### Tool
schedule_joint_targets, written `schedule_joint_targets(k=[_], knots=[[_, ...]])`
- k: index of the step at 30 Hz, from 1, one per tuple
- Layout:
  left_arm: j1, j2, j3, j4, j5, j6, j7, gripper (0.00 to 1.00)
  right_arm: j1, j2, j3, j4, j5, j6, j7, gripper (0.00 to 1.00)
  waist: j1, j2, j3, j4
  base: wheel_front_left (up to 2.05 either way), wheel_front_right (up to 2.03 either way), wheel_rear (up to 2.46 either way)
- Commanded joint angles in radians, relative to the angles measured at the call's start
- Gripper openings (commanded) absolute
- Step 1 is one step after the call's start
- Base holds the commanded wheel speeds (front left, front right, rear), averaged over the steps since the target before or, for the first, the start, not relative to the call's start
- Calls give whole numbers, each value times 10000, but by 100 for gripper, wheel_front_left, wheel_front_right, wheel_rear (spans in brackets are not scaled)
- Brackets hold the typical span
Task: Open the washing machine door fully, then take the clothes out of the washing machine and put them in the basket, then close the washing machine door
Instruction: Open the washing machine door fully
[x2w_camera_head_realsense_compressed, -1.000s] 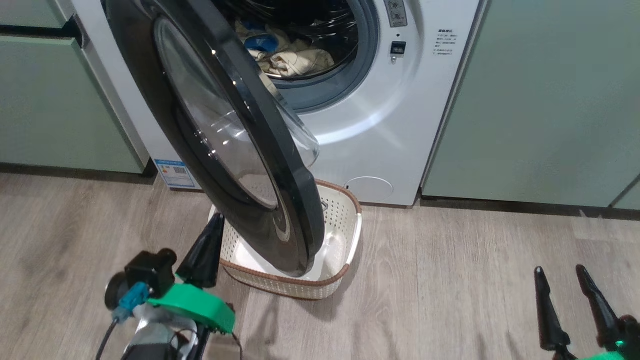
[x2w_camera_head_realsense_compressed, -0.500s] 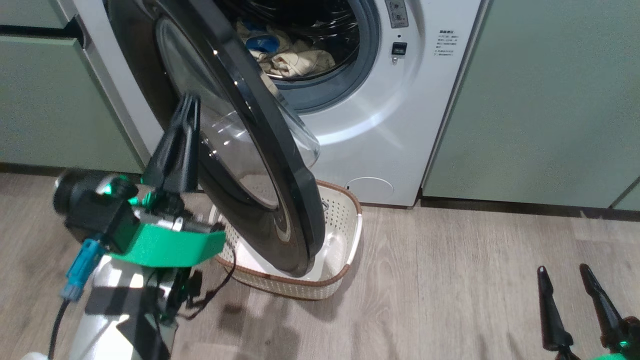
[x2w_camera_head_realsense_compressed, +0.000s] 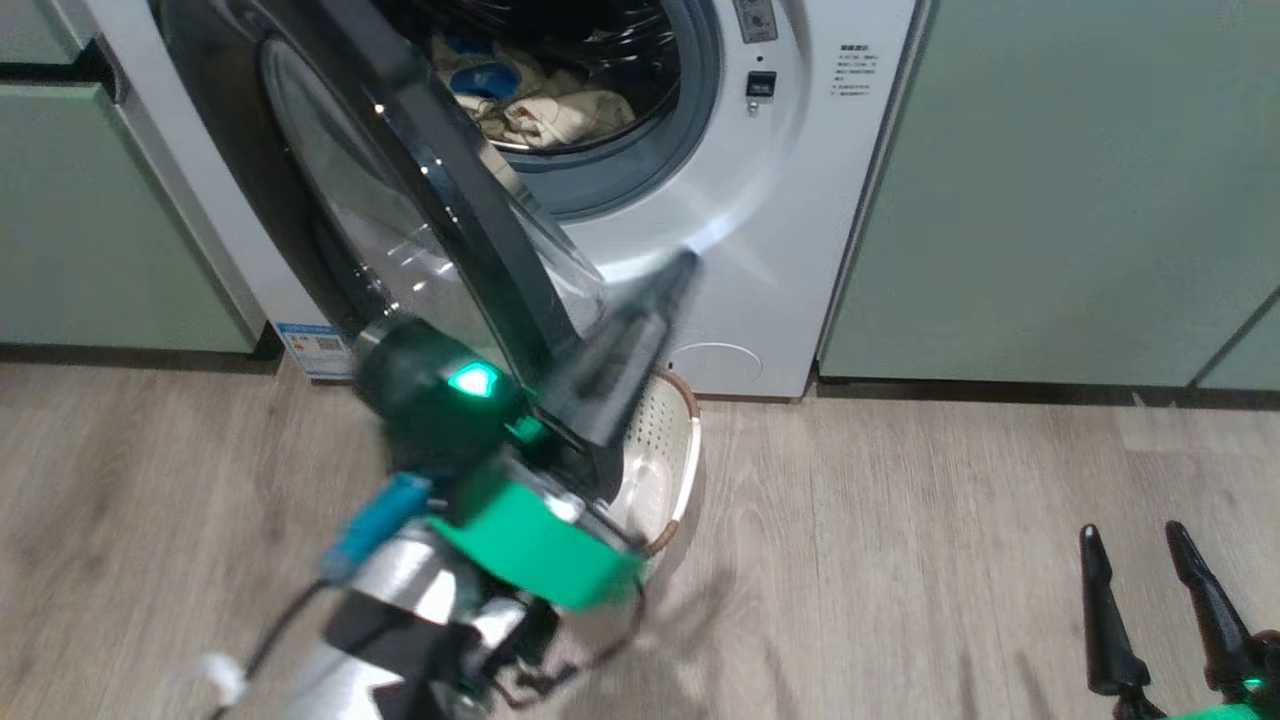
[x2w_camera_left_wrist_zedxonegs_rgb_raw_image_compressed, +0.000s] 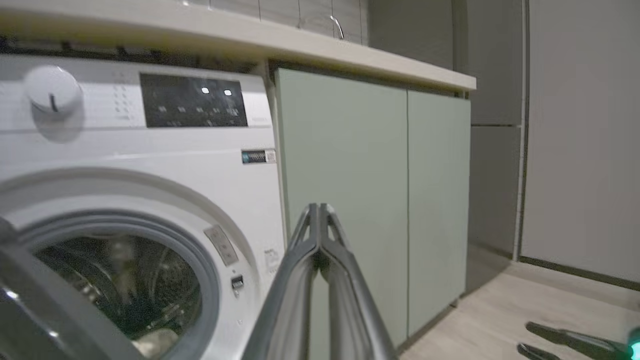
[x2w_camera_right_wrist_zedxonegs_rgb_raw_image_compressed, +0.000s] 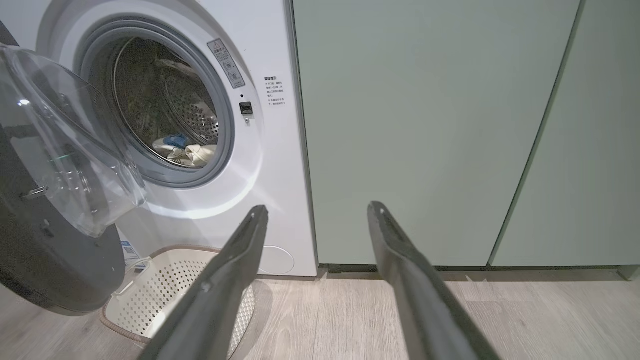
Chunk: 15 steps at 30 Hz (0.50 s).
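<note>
The white washing machine (x2w_camera_head_realsense_compressed: 760, 230) stands with its door (x2w_camera_head_realsense_compressed: 440, 170) partly open; the black rim and glass bowl (x2w_camera_right_wrist_zedxonegs_rgb_raw_image_compressed: 65, 150) swing out over the basket (x2w_camera_head_realsense_compressed: 665, 450). Cream-yellow clothes (x2w_camera_head_realsense_compressed: 540, 105) with a blue patch lie in the drum, also seen in the right wrist view (x2w_camera_right_wrist_zedxonegs_rgb_raw_image_compressed: 187, 150). My left gripper (x2w_camera_head_realsense_compressed: 685, 262) is shut and empty. It is raised in front of the door's lower edge, pointing up-right at the machine's front (x2w_camera_left_wrist_zedxonegs_rgb_raw_image_compressed: 150, 165). Whether it touches the door I cannot tell. My right gripper (x2w_camera_head_realsense_compressed: 1130, 535) is open low at the right, apart from everything (x2w_camera_right_wrist_zedxonegs_rgb_raw_image_compressed: 317, 210).
Pale green cabinets (x2w_camera_head_realsense_compressed: 1050, 200) flank the machine on both sides under a light counter (x2w_camera_left_wrist_zedxonegs_rgb_raw_image_compressed: 350, 50). The floor is wood-look planks (x2w_camera_head_realsense_compressed: 900, 560). The empty basket (x2w_camera_right_wrist_zedxonegs_rgb_raw_image_compressed: 165, 295) sits on the floor under the door, against the machine's base.
My left arm has risen and swung from the door's left side across to its right, in front of the door's lower edge. The camera shifted slightly. The right gripper stayed put.
</note>
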Motion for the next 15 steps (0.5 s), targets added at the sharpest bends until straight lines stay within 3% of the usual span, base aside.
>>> schedule_joint_targets(k=[1,7,15], knots=[[-151,41,-66,-46,-155,-27,277,0,-140,-137,165,-374,-91,39,-95,100,0,0,62,-47,0,0,0],[87,5,-1000,1163,-413,228,645,0,-274,-71,201,-389,-95,39,-95,100,0,0,226,-256,0,0,0],[-1,131,-806,2757,-243,802,713,0,-338,34,192,-414,-108,39,-95,100,0,0,336,-490,0,0,0]])
